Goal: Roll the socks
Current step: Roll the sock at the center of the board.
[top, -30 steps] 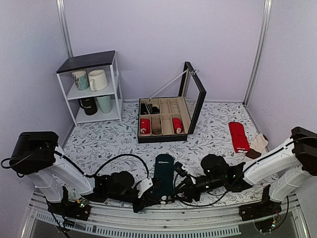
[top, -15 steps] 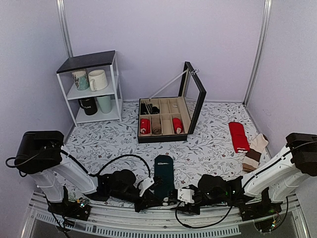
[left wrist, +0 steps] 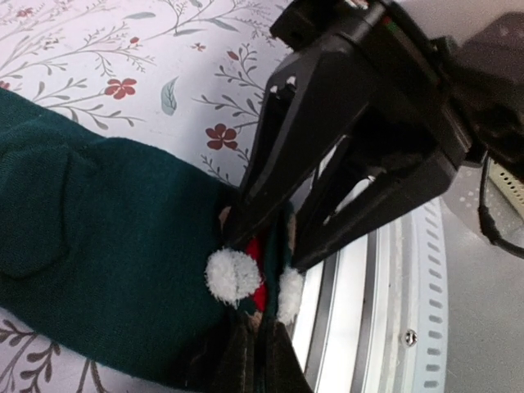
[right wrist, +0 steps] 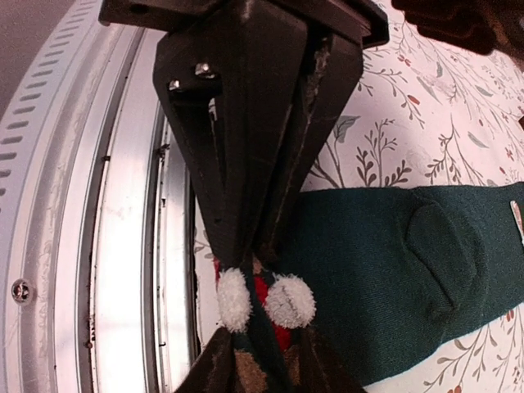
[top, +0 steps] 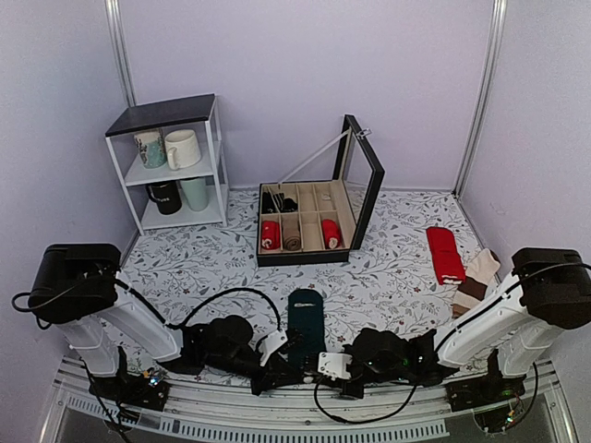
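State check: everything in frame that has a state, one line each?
socks: flat, unrolled, cuff at the near edge.
left end effector: shut on the socks' cuff.
right end effector: jaws close on either side of the cuff; grip unclear.
case: lid open.
red socks: folded flat, unrolled.
beige-and-brown socks: loose, unrolled.
mugs: upright on the shelf.

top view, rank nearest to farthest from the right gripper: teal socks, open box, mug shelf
1. teal socks, at the right gripper, near edge
2. open box, centre back
3. mug shelf, far back left
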Action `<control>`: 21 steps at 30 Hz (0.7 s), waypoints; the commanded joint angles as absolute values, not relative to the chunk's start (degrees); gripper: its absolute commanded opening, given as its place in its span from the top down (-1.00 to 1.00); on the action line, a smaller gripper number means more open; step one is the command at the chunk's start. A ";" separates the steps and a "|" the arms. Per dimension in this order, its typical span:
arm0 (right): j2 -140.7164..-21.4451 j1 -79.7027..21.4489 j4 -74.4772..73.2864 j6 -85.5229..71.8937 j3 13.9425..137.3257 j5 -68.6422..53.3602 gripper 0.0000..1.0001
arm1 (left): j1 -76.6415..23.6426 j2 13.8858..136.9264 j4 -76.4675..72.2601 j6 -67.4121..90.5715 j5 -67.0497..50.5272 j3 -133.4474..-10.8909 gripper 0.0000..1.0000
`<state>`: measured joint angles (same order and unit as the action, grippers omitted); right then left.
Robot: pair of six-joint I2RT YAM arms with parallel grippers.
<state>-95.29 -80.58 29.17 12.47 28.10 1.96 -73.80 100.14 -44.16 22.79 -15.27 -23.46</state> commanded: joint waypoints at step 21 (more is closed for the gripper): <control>-107.41 -69.26 17.74 -26.69 30.85 -27.12 0.89 | -84.57 86.94 -37.76 -6.23 9.96 -18.88 -0.15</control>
<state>-102.13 -70.63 30.52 -18.48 33.17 -19.18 -83.37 84.18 -36.53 -0.36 5.17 -19.16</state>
